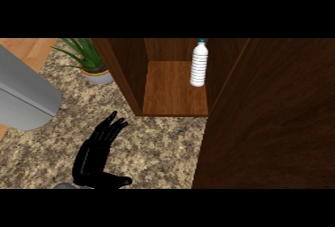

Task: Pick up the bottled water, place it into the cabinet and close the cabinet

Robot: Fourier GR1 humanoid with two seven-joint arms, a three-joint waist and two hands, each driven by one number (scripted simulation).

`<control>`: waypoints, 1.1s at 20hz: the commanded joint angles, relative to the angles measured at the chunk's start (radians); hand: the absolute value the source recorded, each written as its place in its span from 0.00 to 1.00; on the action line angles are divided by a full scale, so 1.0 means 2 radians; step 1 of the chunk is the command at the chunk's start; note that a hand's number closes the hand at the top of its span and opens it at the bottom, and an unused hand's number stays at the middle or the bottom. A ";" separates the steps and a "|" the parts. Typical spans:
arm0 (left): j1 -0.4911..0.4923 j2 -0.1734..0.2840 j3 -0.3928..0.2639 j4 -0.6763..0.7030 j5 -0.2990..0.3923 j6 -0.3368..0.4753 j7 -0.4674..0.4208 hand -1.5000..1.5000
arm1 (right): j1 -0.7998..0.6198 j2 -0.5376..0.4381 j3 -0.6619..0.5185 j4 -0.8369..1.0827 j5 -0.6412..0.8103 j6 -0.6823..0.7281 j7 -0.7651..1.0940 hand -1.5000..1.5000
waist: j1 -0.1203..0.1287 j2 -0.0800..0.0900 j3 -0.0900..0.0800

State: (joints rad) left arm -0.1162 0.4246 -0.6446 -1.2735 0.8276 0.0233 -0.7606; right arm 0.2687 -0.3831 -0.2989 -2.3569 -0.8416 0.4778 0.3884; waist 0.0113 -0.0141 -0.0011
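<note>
A: Bottle [199, 65]?
B: Upright inside the cabinet [173, 95], on its shelf at the right wall. Door [274, 119] swung open, filling the right side.
A: Robot hand?
B: Left robot hand [98, 150] over the tabletop [157, 146], fingers straight, holding nothing. Right one not visible, possibly behind the door.
A: Else?
B: Potted plant [88, 60] at the rear left.

On my speckled beige granite worktop [157, 142] I see a spiky green plant in a pale pot [90, 60] beside a rounded grey object [23, 95].
</note>
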 commanded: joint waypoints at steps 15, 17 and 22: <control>0.155 0.188 0.077 -0.156 0.005 -0.015 -0.031 0.00 | -0.105 0.029 0.261 -0.107 0.122 -0.132 0.061 1.00 | 0.006 -0.005 -0.002; 0.172 0.199 0.084 -0.164 0.011 -0.027 -0.038 0.00 | -0.133 0.031 0.293 -0.085 0.139 -0.141 0.065 1.00 | 0.011 -0.006 -0.003; 0.189 0.218 0.093 -0.180 0.016 -0.031 -0.033 0.00 | -0.219 0.057 0.367 -0.045 0.168 -0.196 0.073 1.00 | 0.007 -0.006 -0.004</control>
State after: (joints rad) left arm 0.2241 0.8303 -0.4670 -1.6039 0.8529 -0.0243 -0.8272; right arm -0.0879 -0.2941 0.3447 -2.3310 -0.7559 0.1821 0.4973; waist 0.0283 -0.0247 -0.0072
